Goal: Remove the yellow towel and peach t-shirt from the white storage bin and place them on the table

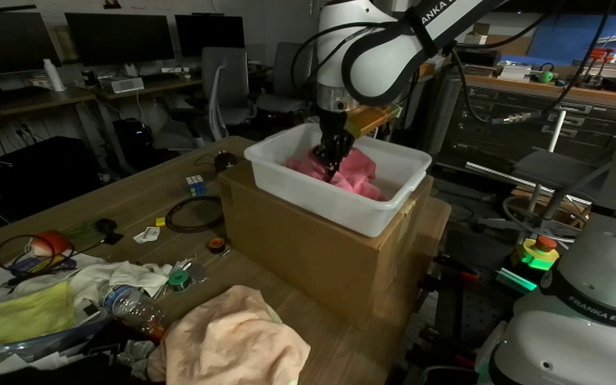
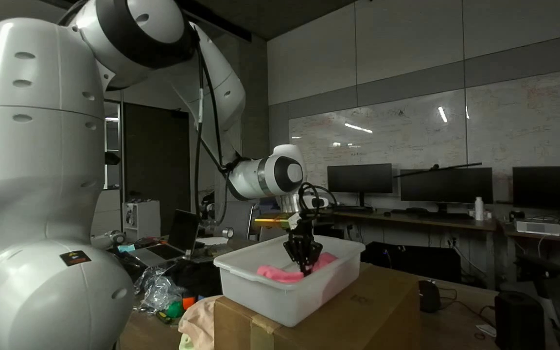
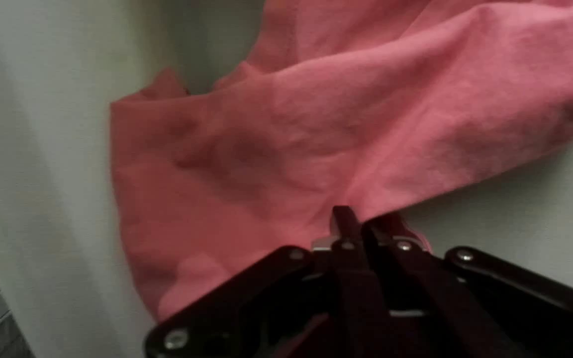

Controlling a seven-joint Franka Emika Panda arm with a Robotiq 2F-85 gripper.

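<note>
The white bin stands on a cardboard box and also shows in an exterior view. A crumpled pink cloth lies in it, also seen in the wrist view. My gripper points down into the bin. In the wrist view its fingertips are close together with the edge of the pink cloth pinched between them. A peach t-shirt lies bunched on the table in front of the box. A yellow towel lies among clutter at the table's left. A pale yellow-green edge shows under the peach t-shirt.
The cardboard box raises the bin above the wooden table. A bottle, a tape roll, a coiled cable and a puzzle cube lie on the table. A laptop and plastic wrap are behind.
</note>
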